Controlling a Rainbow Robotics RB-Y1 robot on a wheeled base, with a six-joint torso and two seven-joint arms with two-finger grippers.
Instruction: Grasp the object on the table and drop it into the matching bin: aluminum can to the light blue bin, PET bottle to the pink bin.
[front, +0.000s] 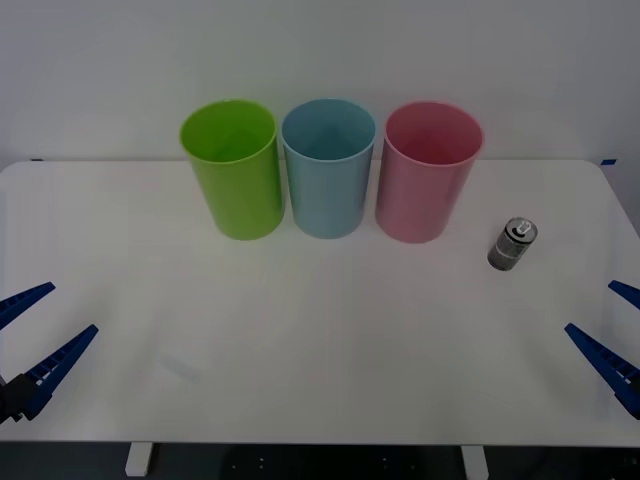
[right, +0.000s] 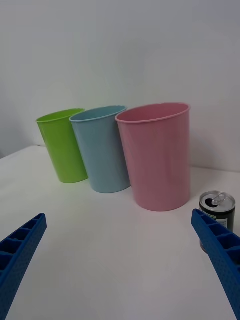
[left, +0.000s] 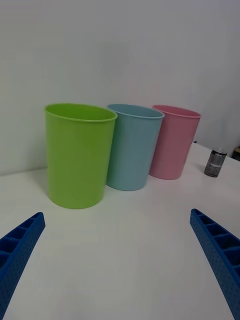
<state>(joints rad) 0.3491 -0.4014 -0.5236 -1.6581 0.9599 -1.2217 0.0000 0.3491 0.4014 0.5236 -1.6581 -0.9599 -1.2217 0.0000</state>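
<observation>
Right gripper (front: 612, 320) jaws spread wide, empty, raised over table's right front edge. Left gripper (front: 35, 325) likewise spread, parked at left front.

Small dark grey-black aluminum can (front: 512, 244) upright on wide white table (front: 320, 370), just beside tall pink plastic bin (front: 428, 172), ahead of right gripper.

Risks:
- finger nudge topples can, can rolls
- pink bin crowds approach
- light blue bin (front: 328, 168) sits between pink and lime green bin (front: 233, 170); wrong-bin drop, rim clip possible

White table (front: 300, 380), three bins, seemingly upright aluminum can (front: 512, 245)
</observation>
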